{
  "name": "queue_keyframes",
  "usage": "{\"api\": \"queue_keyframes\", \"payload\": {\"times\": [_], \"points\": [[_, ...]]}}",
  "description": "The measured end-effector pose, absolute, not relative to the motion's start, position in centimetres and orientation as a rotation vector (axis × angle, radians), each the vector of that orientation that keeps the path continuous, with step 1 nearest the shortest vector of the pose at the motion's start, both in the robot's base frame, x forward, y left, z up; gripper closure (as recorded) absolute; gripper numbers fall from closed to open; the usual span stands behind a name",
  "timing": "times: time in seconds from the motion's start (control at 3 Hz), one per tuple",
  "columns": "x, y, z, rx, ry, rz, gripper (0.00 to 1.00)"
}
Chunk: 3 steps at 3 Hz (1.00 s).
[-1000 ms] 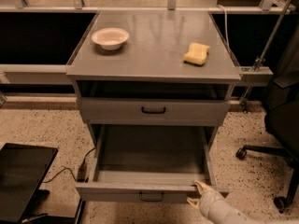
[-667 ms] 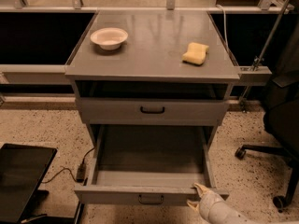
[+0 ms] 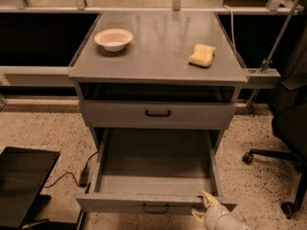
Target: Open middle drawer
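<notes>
The middle drawer (image 3: pixel 156 176) of the grey cabinet is pulled far out, showing a deep, plain grey tray with nothing in it. Its black bar handle (image 3: pixel 156 208) sits at the centre of the front panel. My gripper (image 3: pixel 201 206) comes in from the bottom edge at the drawer's front right corner. One pale finger (image 3: pixel 207 198) lies over the top rim of the front panel and the other is on its outer face, so the panel sits loosely between them. Above it, the narrower top drawer (image 3: pixel 158 113) is closed.
A white bowl (image 3: pixel 113 39) and a yellow sponge (image 3: pixel 202 55) rest on the cabinet top (image 3: pixel 158 47). A black flat case (image 3: pixel 24 181) lies on the floor at the left, with a cable (image 3: pixel 72 176) beside it. An office chair base (image 3: pixel 283 171) stands at the right.
The middle drawer has slid a little further out toward the camera, with my gripper staying at its front right corner.
</notes>
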<state>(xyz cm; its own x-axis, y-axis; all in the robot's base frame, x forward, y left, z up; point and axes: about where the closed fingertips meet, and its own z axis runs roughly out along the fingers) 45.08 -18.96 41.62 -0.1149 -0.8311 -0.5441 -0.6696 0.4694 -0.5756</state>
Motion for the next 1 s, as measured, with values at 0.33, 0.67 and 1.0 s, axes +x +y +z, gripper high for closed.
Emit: {"api": "queue_keyframes", "payload": {"times": [0.33, 0.67, 1.0], "points": [[45.08, -18.96, 41.62, -1.263, 1.847, -0.233, 0.59], [45.08, -18.96, 41.62, -1.263, 1.847, -0.233, 0.36], [45.08, -18.96, 41.62, -1.263, 1.847, -0.233, 0.13]]}}
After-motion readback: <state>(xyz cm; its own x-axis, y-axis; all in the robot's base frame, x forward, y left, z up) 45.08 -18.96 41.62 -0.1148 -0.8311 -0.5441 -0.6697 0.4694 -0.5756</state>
